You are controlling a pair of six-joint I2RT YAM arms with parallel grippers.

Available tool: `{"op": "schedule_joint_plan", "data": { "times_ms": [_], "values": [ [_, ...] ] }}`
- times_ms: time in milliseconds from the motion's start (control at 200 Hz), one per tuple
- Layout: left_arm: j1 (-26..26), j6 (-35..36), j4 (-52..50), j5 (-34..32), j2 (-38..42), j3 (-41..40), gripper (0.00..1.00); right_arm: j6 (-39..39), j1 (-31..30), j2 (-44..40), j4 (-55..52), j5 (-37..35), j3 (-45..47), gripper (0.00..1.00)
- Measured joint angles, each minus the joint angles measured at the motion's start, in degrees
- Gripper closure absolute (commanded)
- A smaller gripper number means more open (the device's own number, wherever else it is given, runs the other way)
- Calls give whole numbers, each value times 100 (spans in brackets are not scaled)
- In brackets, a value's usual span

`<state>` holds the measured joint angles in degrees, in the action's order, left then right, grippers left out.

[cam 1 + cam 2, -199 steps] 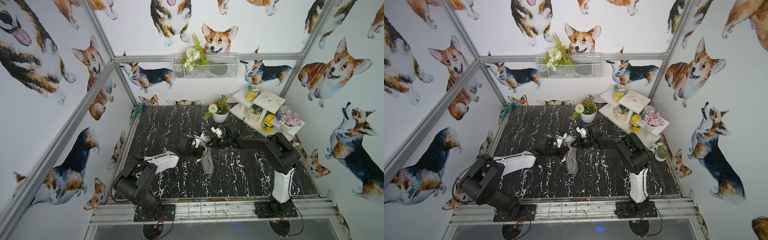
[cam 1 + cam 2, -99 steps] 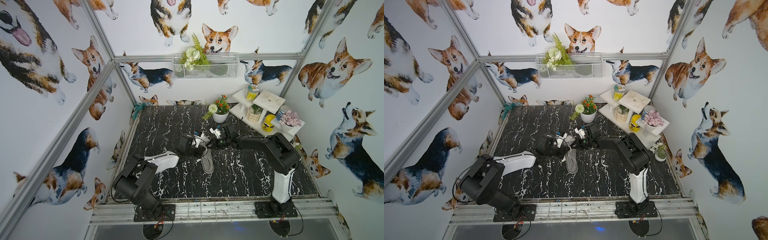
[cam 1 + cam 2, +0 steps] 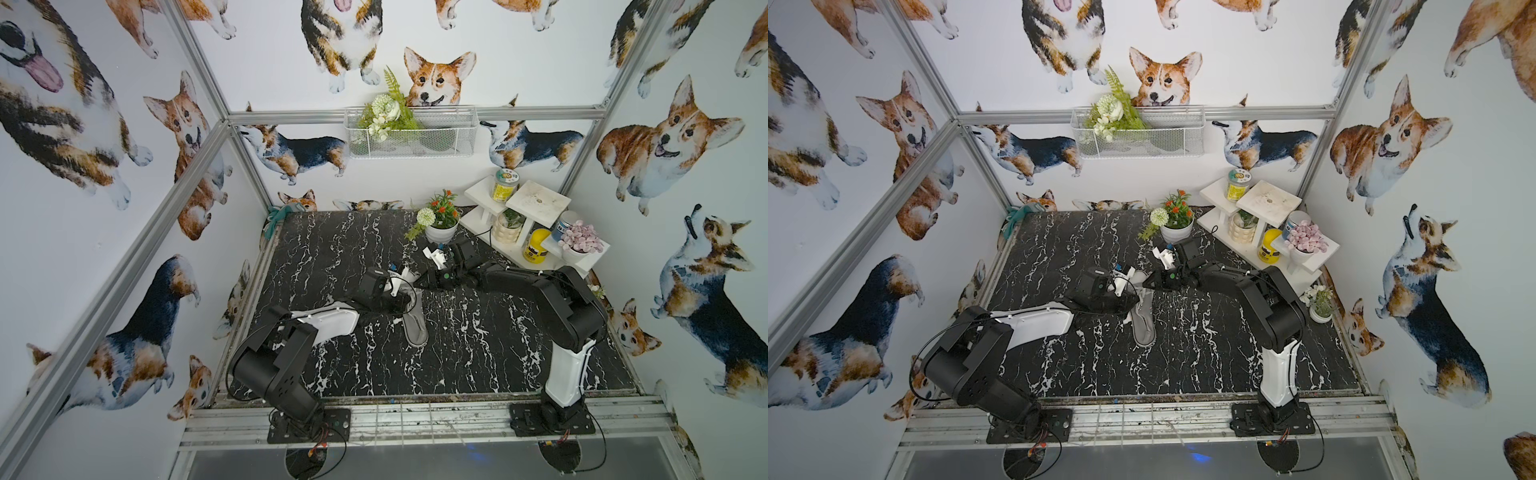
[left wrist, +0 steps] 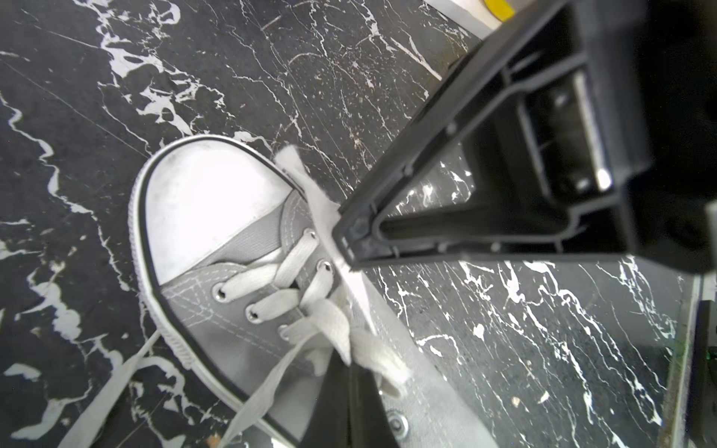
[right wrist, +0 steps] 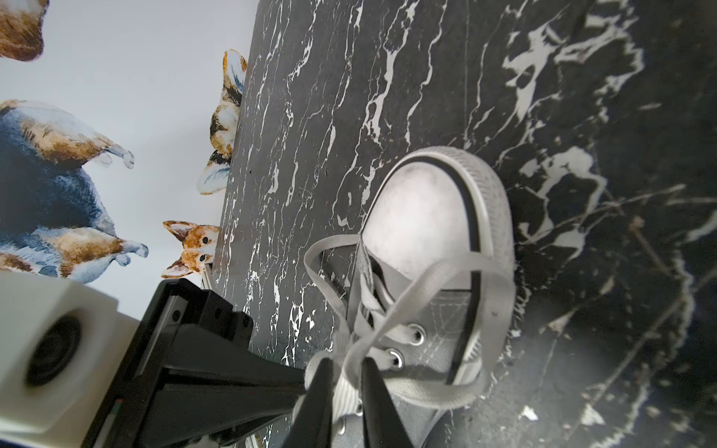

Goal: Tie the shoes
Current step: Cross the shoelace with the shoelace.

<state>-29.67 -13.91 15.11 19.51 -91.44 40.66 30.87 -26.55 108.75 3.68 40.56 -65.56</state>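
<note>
Roughly midway: sneaker (image 3: 415,328) laces (image 4: 252,279) crossed, no bow yet; left gripper (image 4: 348,368) pinching laces, right gripper (image 5: 347,364) jaws slightly parted.

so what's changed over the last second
The right gripper has parted its jaws slightly around the white lace above the sneaker, and seems to be easing its hold. The left gripper stays shut on the lace. Both arms and the sneaker have barely shifted in the top views.
</note>
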Motion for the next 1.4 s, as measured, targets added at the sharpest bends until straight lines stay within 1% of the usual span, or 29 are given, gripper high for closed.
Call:
{"op": "schedule_joint_plan", "data": {
  "times_ms": [160,315,546,746,1096,1196,1401],
  "values": [
    [0,-22,0,4,2,0,100,-37,81,-164,-7,-9,179,80],
    [0,-24,0,24,33,-2,100,-59,83,-68,0,17,168,83],
    [0,-39,0,63,92,-2,100,-85,-61,223,0,81,-20,91],
    [0,-96,4,131,92,-2,100,-225,-98,247,-96,160,-57,98],
    [0,-105,4,42,125,0,100,-476,-68,-22,-463,289,-46,100],
    [4,-105,4,31,146,0,100,-479,-52,-28,-490,299,-20,100],
    [33,-105,4,26,140,-2,100,-389,114,-83,-433,553,66,100]
  ]
}}
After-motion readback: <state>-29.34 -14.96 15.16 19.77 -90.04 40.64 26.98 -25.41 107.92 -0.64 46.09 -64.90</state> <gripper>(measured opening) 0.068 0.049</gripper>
